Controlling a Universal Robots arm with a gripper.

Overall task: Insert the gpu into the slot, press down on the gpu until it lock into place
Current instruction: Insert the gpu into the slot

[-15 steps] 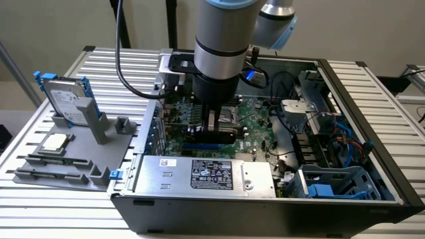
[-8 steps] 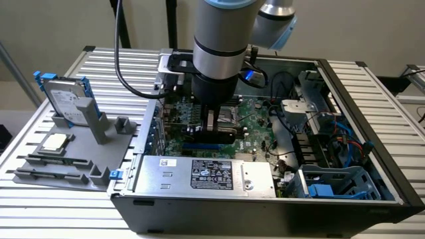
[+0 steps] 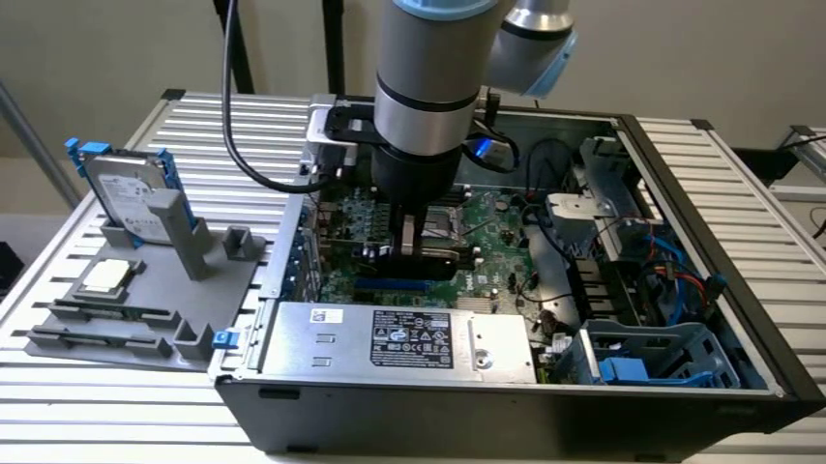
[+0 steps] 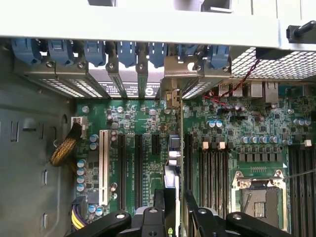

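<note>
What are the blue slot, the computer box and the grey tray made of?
The slot looks like bright-blue moulded plastic. The computer box looks like sheet metal: thin folded walls, black paint outside. The grey tray seems matte plastic, uniformly dull.

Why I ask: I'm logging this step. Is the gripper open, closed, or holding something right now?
The gripper is closed on the gpu, inside the computer case.

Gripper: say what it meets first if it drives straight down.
Likely the slot: the gripper points down with the gpu held edge-on between its fingers, and that blue strip lies right beneath the card. The gap between them is unclear.
</note>
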